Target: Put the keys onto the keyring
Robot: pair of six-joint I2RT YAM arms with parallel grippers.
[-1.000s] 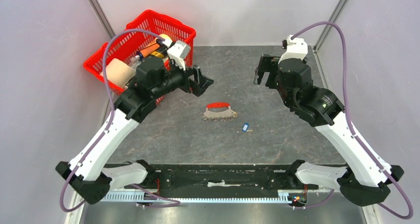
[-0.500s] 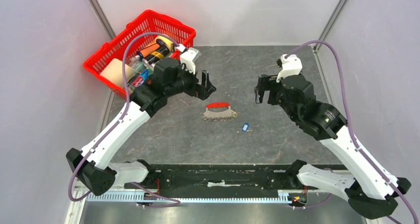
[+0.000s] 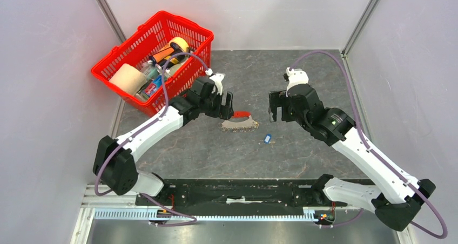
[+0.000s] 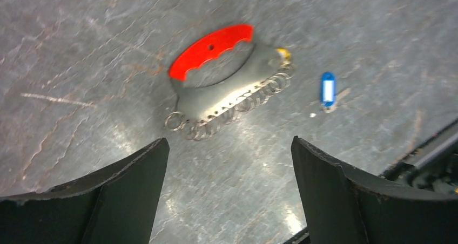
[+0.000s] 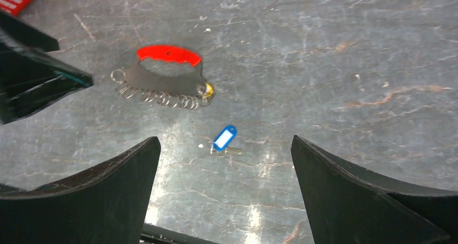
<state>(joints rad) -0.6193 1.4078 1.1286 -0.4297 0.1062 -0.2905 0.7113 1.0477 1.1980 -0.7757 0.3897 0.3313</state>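
- Mid-worktop, both my arms reach in. My left claw hangs by the left end of the keyring, and my right claw hangs to the keyring's right.
- Both claws are spread wide and hold nothing. Each wrist view shows bare worktop between the two dark fingers.
- The keyring lies flat about the middle of the worktop, its long axis running left to right, roughly level with the near edge. Its red grip faces the far edge and its fringe of small metal rings faces the near edge.
- The key lies loose on the worktop, apart from the keyring, off its right end and a little closer to the near edge.
- What the coming move turns on, as I judge it: the key sits toward the near edge from my right claw and almost centred between that claw's fingers in the right wrist view. That makes the right arm the nearer one for the pick. The left claw is nearer the keyring and better placed to steady it.
- The key lies on a slant in the right wrist view, blue head uppermost, short blade pointing right from its lower end.
- The blue head carries a pale label window, and I can read no writing in it.
- A red basket of oddments stands at the far-left corner, its labels too small to read.
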